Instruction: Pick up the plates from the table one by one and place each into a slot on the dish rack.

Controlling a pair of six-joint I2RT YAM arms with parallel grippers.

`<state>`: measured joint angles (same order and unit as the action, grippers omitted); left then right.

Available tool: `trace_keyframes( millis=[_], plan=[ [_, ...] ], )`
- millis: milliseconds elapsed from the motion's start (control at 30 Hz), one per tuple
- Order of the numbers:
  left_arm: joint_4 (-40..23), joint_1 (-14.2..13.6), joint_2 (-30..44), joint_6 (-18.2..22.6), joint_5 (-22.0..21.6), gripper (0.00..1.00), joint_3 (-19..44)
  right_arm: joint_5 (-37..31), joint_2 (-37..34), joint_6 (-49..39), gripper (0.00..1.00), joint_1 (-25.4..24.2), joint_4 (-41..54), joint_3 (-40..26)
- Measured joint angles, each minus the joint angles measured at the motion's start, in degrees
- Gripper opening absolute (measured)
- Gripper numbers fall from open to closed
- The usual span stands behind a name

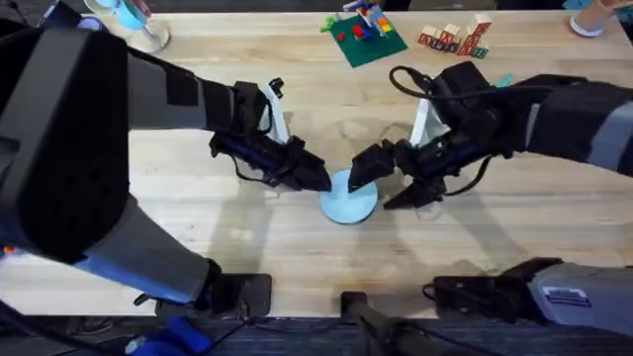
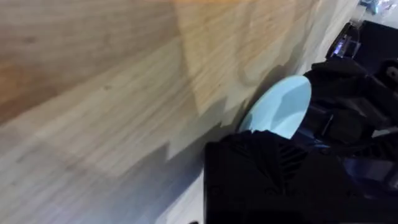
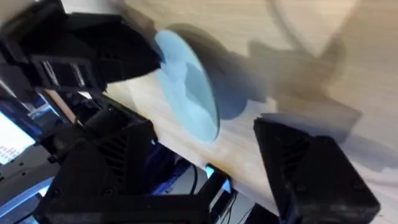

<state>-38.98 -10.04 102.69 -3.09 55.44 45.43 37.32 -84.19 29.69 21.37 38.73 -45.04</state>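
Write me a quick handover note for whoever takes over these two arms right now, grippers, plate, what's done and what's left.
Left gripper: at the left edge of the light blue plate, apparently closed on it.
Right gripper: open, its fingers straddling the plate's right side, not gripping.
Plate: mid-table, between both grippers, tilted up off the wood in the wrist views.
Dish rack: faint clear shape just behind the grippers; I can't make out any plate in it.
Done: plate lifted on edge.
Left: pass or carry it to a rack slot, then any other plates.
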Motion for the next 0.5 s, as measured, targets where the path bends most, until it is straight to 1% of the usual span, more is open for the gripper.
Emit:
trace_keyframes(
  millis=[100, 200, 300, 367, 400, 500],
  plan=[
    [0.0, 0.0, 0.0, 0.0, 0.02, 0.043, 0.0, -0.02, -0.91, 0.35, 0.932, 0.0, -0.89, 0.0],
    [0.0, 0.0, 0.0, 0.0, 0.0, 0.043, 0.0, -0.02, -1.54, 0.58, 0.878, 0.0, -1.23, 0.0],
    [0.0, 0.0, 0.0, 0.0, 0.0, 0.043, 0.0, -0.02, -1.71, 0.76, 0.768, 0.0, -1.55, 0.0],
    [0.0, 0.0, 0.0, 0.0, 0.0, 0.043, 0.0, -0.02, -1.72, 0.96, 0.682, 0.0, -1.67, 0.0],
    [0.0, 0.0, -0.02, 0.0, 0.0, 0.043, 0.0, -0.02, -1.7, 1.33, 0.494, 0.0, -1.83, 0.0],
    [0.0, 0.0, 0.0, 0.0, 0.0, 0.043, 0.0, -0.02, -1.7, 1.57, 0.344, 0.0, -1.94, 0.0]
  ],
)
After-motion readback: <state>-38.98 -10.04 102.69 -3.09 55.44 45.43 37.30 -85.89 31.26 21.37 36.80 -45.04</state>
